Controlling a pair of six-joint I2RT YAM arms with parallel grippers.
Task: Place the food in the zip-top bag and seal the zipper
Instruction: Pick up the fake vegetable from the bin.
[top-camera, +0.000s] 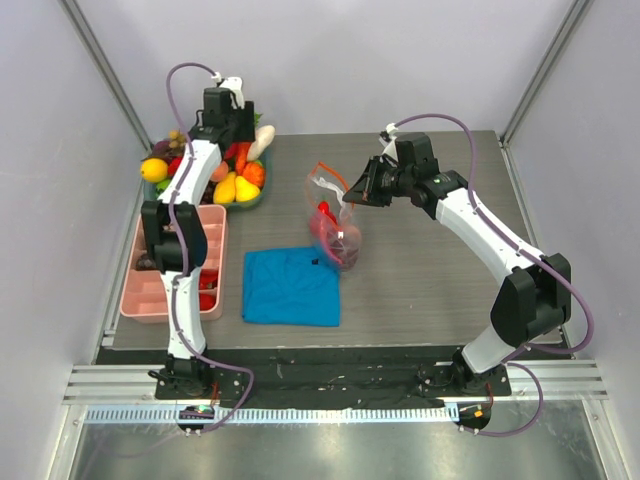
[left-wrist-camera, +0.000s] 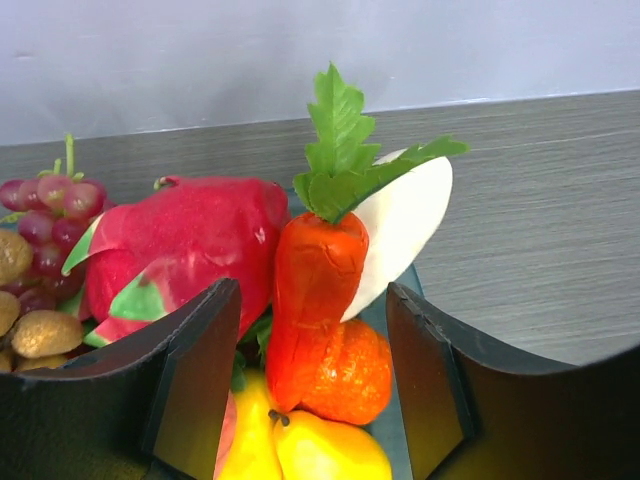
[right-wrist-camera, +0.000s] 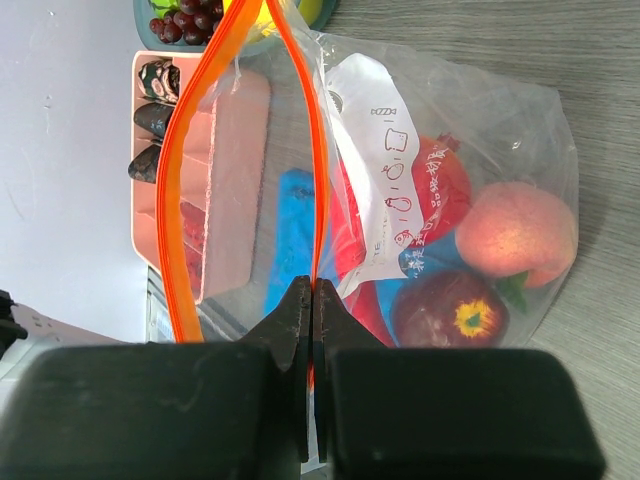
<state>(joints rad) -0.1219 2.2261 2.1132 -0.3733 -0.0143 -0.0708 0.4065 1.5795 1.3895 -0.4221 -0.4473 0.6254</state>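
The clear zip-top bag (top-camera: 335, 220) stands mid-table with its mouth held open; a peach (right-wrist-camera: 522, 233), a dark red fruit (right-wrist-camera: 452, 312) and red pieces lie inside. My right gripper (top-camera: 356, 192) is shut on one side of the orange-red zipper (right-wrist-camera: 319, 150) and holds that lip up. My left gripper (top-camera: 232, 135) is open over the food pile at the back left, jaws either side of an orange carrot (left-wrist-camera: 315, 290) with a green top. An orange fruit (left-wrist-camera: 350, 375), yellow pears (left-wrist-camera: 325, 450), a white radish (left-wrist-camera: 405, 225), a pink dragon fruit (left-wrist-camera: 185, 250) and grapes (left-wrist-camera: 45, 215) lie around it.
A pink divided tray (top-camera: 170, 265) with dark and red items stands at the left edge. A blue folded cloth (top-camera: 290, 287) lies in front of the bag. The food sits in a teal dish (top-camera: 248, 197). Grey walls close in the left, back and right.
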